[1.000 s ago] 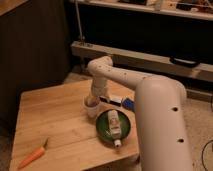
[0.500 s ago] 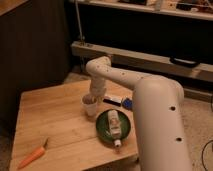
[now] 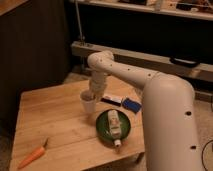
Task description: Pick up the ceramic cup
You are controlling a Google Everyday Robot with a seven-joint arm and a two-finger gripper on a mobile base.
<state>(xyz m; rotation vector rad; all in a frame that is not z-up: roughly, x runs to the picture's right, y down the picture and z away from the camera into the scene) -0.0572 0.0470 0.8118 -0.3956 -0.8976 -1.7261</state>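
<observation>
The ceramic cup [image 3: 89, 105] is small, white and tapered. It is held upright just above the wooden table [image 3: 50, 120], near the middle and just left of the green plate [image 3: 102, 131]. My gripper [image 3: 90, 95] comes straight down from the white arm and sits at the cup's rim, hiding part of the cup's opening. The cup's base is lifted off the table.
A white bottle [image 3: 114, 124] lies on the green plate. A small white and dark packet [image 3: 111, 100] and a blue object [image 3: 132, 105] lie behind the plate. A carrot [image 3: 32, 156] lies at the front left corner. A metal shelf rail runs behind the table.
</observation>
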